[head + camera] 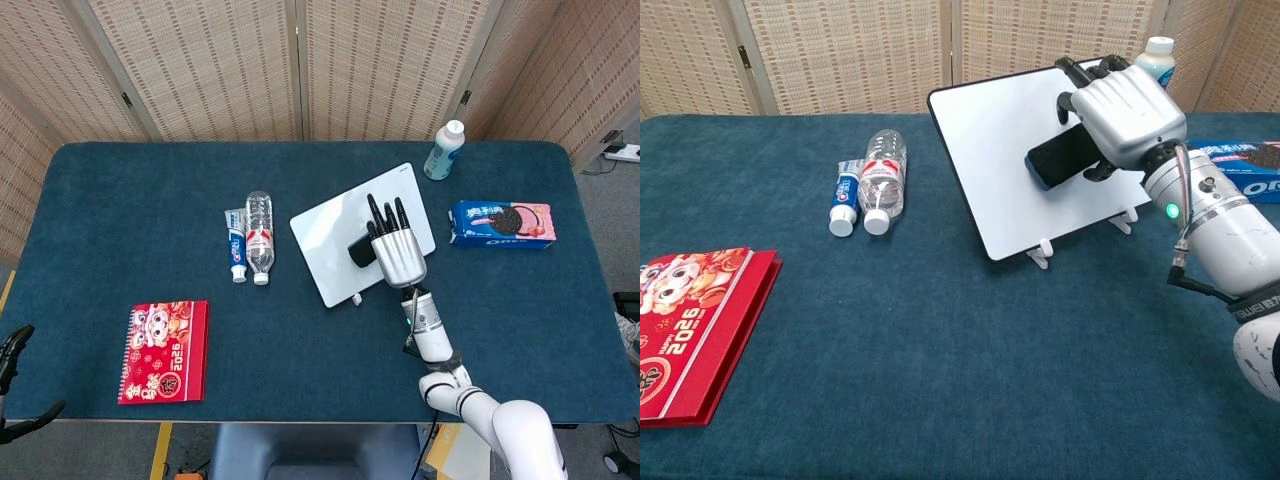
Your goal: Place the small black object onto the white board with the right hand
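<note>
The small black object (360, 250) (1060, 158) is being let go by my right hand (393, 248) (1125, 108), fingers open beside it. It is over the face of the white board (325, 232) (990, 150), which leans tilted on small white feet at the table's middle. From the chest view the object lies on the board's right half; whether it touches the surface I cannot tell. My left hand (14, 352) shows only as dark fingers spread apart at the bottom left edge of the head view, holding nothing.
A water bottle (259, 232) (880, 172) and a toothpaste tube (235, 245) (845, 192) lie left of the board. A red calendar (165, 350) (685, 330) is near the front left. A white drink bottle (444, 150) (1152, 62) and a cookie pack (500, 222) (1245, 168) sit to the right.
</note>
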`<state>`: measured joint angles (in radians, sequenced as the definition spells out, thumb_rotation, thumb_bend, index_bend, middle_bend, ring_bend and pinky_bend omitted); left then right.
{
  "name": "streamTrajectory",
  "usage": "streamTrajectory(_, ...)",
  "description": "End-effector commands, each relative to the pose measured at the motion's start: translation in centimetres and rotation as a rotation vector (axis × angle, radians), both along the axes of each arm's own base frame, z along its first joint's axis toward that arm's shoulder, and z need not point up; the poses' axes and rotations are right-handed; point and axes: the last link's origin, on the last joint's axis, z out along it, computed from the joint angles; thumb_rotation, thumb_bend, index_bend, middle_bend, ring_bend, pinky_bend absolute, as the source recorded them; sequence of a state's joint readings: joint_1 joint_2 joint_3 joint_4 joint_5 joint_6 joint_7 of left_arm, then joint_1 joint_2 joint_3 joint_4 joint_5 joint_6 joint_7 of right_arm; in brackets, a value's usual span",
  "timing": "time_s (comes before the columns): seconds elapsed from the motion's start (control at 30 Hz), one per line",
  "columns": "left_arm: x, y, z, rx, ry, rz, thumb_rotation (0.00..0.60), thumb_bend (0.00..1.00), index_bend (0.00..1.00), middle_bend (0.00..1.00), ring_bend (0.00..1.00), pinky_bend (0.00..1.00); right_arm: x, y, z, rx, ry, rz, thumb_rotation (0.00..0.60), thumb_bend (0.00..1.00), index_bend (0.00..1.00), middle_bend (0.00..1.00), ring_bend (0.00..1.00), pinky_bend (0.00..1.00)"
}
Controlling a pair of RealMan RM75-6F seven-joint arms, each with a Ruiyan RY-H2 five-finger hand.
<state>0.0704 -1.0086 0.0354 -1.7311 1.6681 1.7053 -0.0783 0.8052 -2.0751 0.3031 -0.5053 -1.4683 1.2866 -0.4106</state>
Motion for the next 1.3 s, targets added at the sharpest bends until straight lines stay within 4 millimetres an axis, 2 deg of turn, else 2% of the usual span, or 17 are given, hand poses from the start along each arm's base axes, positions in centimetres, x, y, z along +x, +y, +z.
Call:
streamTrajectory(0.03, -0.2, 0.0, 0.0, -0.003, -0.002, 0.022, 0.600, 0.05, 0.00, 0.14, 0.25, 0.46, 0.3, 0.0, -0.4, 0.003, 0.007, -0.004, 0.600, 0.12, 0.00, 0.00, 0.07, 0.07)
streamTrajectory(0.2, 0.1, -0.3, -0.2, -0.028, -0.011, 0.008, 0.600, 0.05, 0.00, 0.14, 0.26, 0.46, 0.4, 0.2, -0.5, 0.002, 0.014, 0.011, 0.600, 0.12, 0.00, 0.00, 0.03, 0.05)
streamTrajectory(0.33, 0.1, -0.3, -0.1, -0.028, -0.011, 0.001, 0.600, 0.05, 0.00, 0.14, 0.26, 0.46, -0.4, 0.8, 0.6, -0.017, 0.030, 0.029, 0.600, 0.12, 0.00, 0.00, 0.01, 0.02)
streamTrajectory(0.4, -0.1, -0.2, -0.1, -0.023, -0.002, 0.014, 0.600, 0.05, 0.00, 0.14, 0.26, 0.46, -2.0, 2.4, 2.2, -0.011, 0.003, 0.031, 0.600, 0.12, 0.00, 0.00, 0.00, 0.01)
streamTrajectory(0.5, -0.1, -0.1, -0.1, -0.018, 0.001, 0.022, 0.600, 0.05, 0.00, 0.14, 0.26, 0.46, -3.4, 6.1, 5.4, 0.085, -0.068, 0.028, 0.600, 0.12, 0.00, 0.00, 0.00, 0.00)
streamTrajectory(0.63, 0.1, -0.1, -0.4, -0.031, 0.004, 0.021, 0.600, 0.05, 0.00, 0.14, 0.26, 0.46, -4.2, 13.3, 12.0, 0.310, -0.145, -0.101, 0.600, 0.12, 0.00, 0.00, 0.00, 0.00)
streamTrajectory(0.73, 0.2, -0.1, -0.7, -0.038, 0.012, 0.027, 0.600, 0.05, 0.00, 0.14, 0.26, 0.46, -5.0, 16.5, 15.6, 0.356, -0.141, -0.166, 0.600, 0.12, 0.00, 0.00, 0.00, 0.00)
streamTrajectory(0.8, 0.3, -0.1, -0.9, -0.044, 0.011, 0.023, 0.600, 0.05, 0.00, 0.14, 0.26, 0.46, -6.0, 17.8, 16.8, 0.373, -0.121, -0.217, 0.600, 0.12, 0.00, 0.00, 0.00, 0.00)
streamTrajectory(0.93, 0.4, -0.2, -0.8, -0.040, 0.017, 0.017, 0.600, 0.05, 0.00, 0.14, 0.26, 0.46, -8.6, 19.4, 17.9, 0.384, -0.135, -0.332, 0.600, 0.12, 0.00, 0.00, 0.00, 0.00)
streamTrajectory(1.07, 0.4, -0.2, -0.7, -0.044, 0.017, 0.007, 0.600, 0.05, 0.00, 0.14, 0.26, 0.46, -11.5, 20.0, 17.6, 0.368, -0.235, -0.460, 0.600, 0.12, 0.00, 0.00, 0.00, 0.00)
streamTrajectory(1.17, 0.2, -0.2, -0.6, -0.047, 0.027, 0.007, 0.600, 0.05, 0.00, 0.14, 0.26, 0.46, -13.5, 20.9, 17.4, 0.335, -0.293, -0.493, 0.600, 0.12, 0.00, 0.00, 0.00, 0.00)
streamTrajectory(1.3, 0.3, -0.1, -0.5, -0.041, 0.028, -0.003, 0.600, 0.05, 0.00, 0.14, 0.26, 0.46, -14.3, 21.1, 17.2, 0.337, -0.304, -0.486, 0.600, 0.12, 0.00, 0.00, 0.00, 0.00)
